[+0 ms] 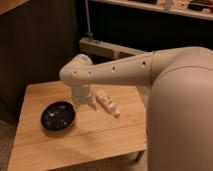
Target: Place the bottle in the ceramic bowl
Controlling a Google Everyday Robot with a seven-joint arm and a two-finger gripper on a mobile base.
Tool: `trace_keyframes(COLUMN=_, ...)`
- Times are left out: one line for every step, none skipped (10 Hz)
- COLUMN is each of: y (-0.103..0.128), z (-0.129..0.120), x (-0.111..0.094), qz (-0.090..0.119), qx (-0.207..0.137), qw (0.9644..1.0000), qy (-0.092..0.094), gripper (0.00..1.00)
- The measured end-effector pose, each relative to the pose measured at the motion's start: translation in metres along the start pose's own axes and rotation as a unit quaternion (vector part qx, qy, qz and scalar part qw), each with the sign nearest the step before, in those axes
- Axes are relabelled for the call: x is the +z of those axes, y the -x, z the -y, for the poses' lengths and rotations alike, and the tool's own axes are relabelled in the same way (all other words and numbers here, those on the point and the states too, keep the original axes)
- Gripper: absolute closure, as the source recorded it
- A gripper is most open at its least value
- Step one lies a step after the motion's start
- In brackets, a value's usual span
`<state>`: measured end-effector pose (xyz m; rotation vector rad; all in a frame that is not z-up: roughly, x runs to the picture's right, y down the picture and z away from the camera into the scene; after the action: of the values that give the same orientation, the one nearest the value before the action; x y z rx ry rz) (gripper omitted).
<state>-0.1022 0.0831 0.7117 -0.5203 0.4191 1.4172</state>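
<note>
On a pale wooden worktop [100, 142], a shallow, glossy dark ceramic bowl [58, 116] with faint light speckles sits toward the frame's left side, holding nothing. The bottle [107, 102], small, slim and cream-white, lies on its side on the bare wood further right, well outside the bowl, its narrower cap end pointing toward the worktop's near right edge. Between the two, the robot's hand [85, 104] hangs well above the wood beneath a rounded white wrist, in view just beside the bottle's thicker end and close to the bowl's rim. The hand is partly open and does not touch the bottle. The white arm [117, 72], dotted with small dark holes, reaches in from the robot's bulky pale body [185, 115], which fills the frame's right side. Behind the worktop stand a dark wall and a grey metal rail [107, 48].
</note>
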Motion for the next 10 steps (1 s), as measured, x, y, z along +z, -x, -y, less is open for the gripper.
trace_keyframes(y=0.012, z=0.010, x=0.002, qz=0.033, qx=-0.030, qw=0.9989, qy=0.016, gripper=0.35)
trace_keyframes(y=0.028, z=0.028, x=0.003, qz=0.066, qx=-0.062, qw=0.9951, qy=0.039, gripper=0.35)
trace_keyframes(y=0.039, z=0.041, x=0.003, qz=0.090, qx=-0.095, qw=0.9897, qy=0.058, gripper=0.35)
trace_keyframes(y=0.048, z=0.054, x=0.003, qz=0.107, qx=-0.124, qw=0.9838, qy=0.074, gripper=0.35)
trace_keyframes(y=0.060, z=0.074, x=0.002, qz=0.119, qx=-0.155, qw=0.9765, qy=0.091, gripper=0.35)
trace_keyframes(y=0.070, z=0.084, x=0.001, qz=0.128, qx=-0.178, qw=0.9701, qy=0.103, gripper=0.35)
trace_keyframes(y=0.076, z=0.093, x=0.000, qz=0.136, qx=-0.192, qw=0.9657, qy=0.110, gripper=0.35)
trace_keyframes(y=0.083, z=0.107, x=-0.001, qz=0.145, qx=-0.204, qw=0.9613, qy=0.115, gripper=0.35)
trace_keyframes(y=0.088, z=0.114, x=-0.002, qz=0.153, qx=-0.217, qw=0.9566, qy=0.120, gripper=0.35)
trace_keyframes(y=0.091, z=0.118, x=-0.003, qz=0.158, qx=-0.223, qw=0.9542, qy=0.122, gripper=0.35)
